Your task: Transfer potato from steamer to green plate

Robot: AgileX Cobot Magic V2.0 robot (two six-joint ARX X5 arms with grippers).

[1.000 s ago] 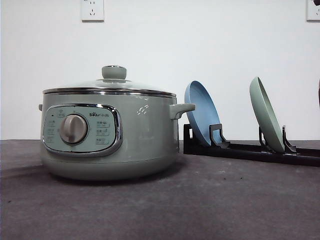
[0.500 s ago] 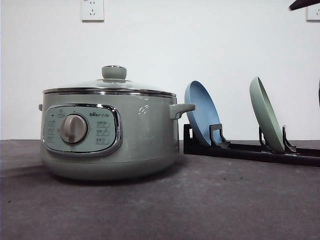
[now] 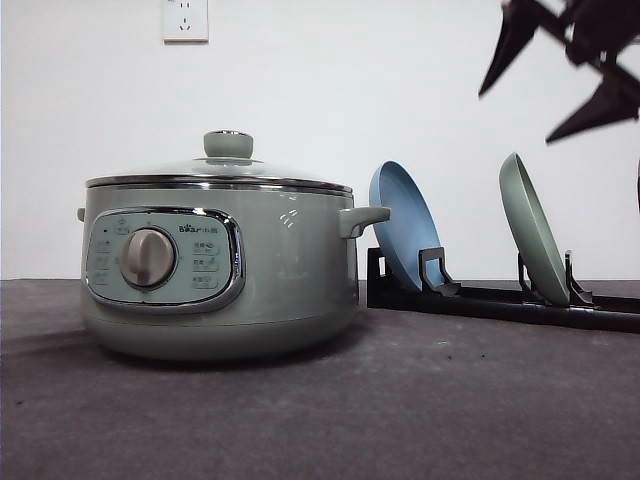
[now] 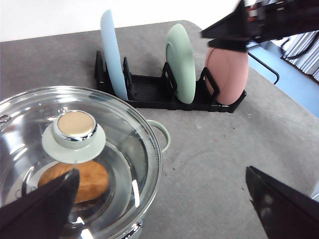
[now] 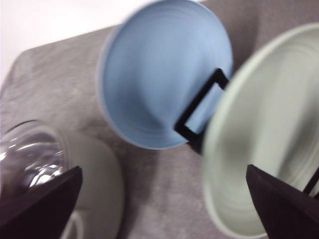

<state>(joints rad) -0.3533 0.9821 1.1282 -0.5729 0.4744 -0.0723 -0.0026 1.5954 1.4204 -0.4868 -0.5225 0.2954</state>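
1. The orange-brown lumpy potato (image 4: 75,180) lies inside the sage-green round steamer (image 3: 215,270), seen through its glass lid (image 4: 119,149), below the green knob (image 4: 74,133).
2. The steamer stands on the dark grey bench (image 3: 400,400), lid closed.
3. Beside it, a black slotted rack (image 4: 159,92) holds three plates on edge: a blue round plate (image 3: 400,235) nearest the steamer, then the pale mint-green round plate (image 3: 532,228), then a pink plate (image 4: 227,74).
4. The right gripper (image 3: 570,60) hangs above the green plate, jaws spread wide and empty.
5. The left gripper (image 4: 164,209) hovers over the steamer, jaws parted, grasping nothing.
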